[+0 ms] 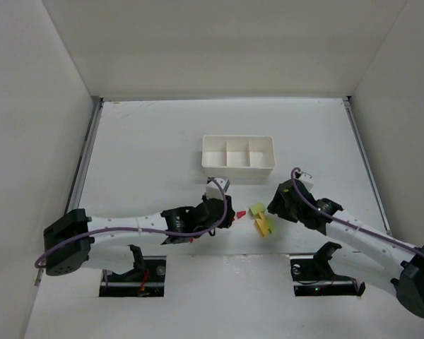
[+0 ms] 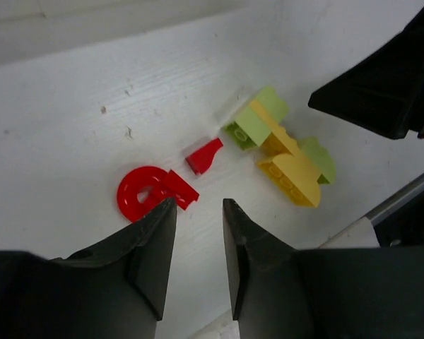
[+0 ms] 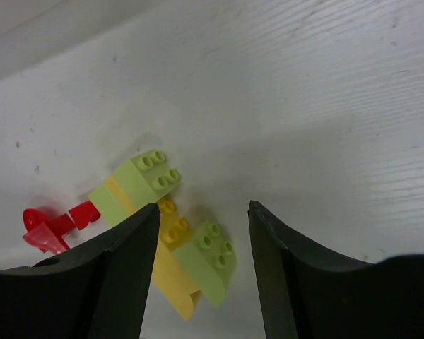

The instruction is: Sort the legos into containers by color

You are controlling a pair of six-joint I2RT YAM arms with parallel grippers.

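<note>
The legos lie in a cluster on the white table in front of the tray [image 1: 238, 169] of three compartments. The red half-disc [image 2: 143, 192] and two red wedges [image 2: 204, 156] lie just ahead of my left gripper [image 2: 199, 205], which is open and empty; its left fingertip is right beside the half-disc. Pale yellow-green bricks [image 3: 147, 176] and yellow-orange bricks [image 3: 171, 233] lie joined or touching. My right gripper [image 3: 203, 208] is open over them, with nothing between its fingers. The cluster also shows in the top view [image 1: 260, 219].
The tray's compartments look empty in the top view. The two grippers face each other closely across the cluster; the right gripper's black body [image 2: 381, 85] shows in the left wrist view. White walls enclose the table on three sides.
</note>
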